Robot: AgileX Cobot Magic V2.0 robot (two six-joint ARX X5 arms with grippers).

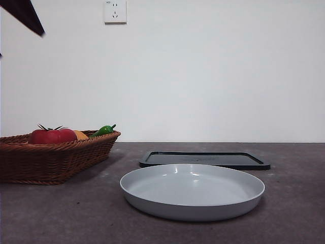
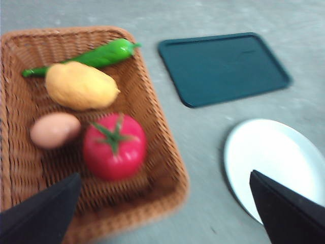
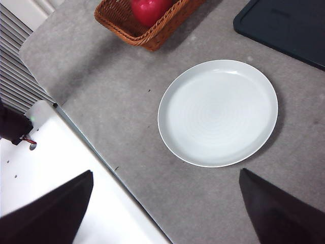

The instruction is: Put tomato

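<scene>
The red tomato [image 1: 48, 136] with a green calyx lies in a brown wicker basket [image 1: 56, 162] at the table's left. In the left wrist view the tomato [image 2: 115, 147] sits in the basket [image 2: 170, 168] beside a pale pink fruit [image 2: 55, 129]. My left gripper [image 2: 165, 218] is open and empty, high above the basket's near edge. My right gripper [image 3: 167, 218] is open and empty, high above the table's edge near the white plate [image 3: 218, 112]. The tomato [image 3: 150, 9] shows partly in that view.
The basket also holds a yellow fruit [image 2: 81, 86] and a green pepper [image 2: 101, 55]. The white plate [image 1: 193, 203] stands at front centre. A dark flat tray [image 1: 203, 159] lies behind it. A black arm tip [image 1: 25, 15] shows at the top left.
</scene>
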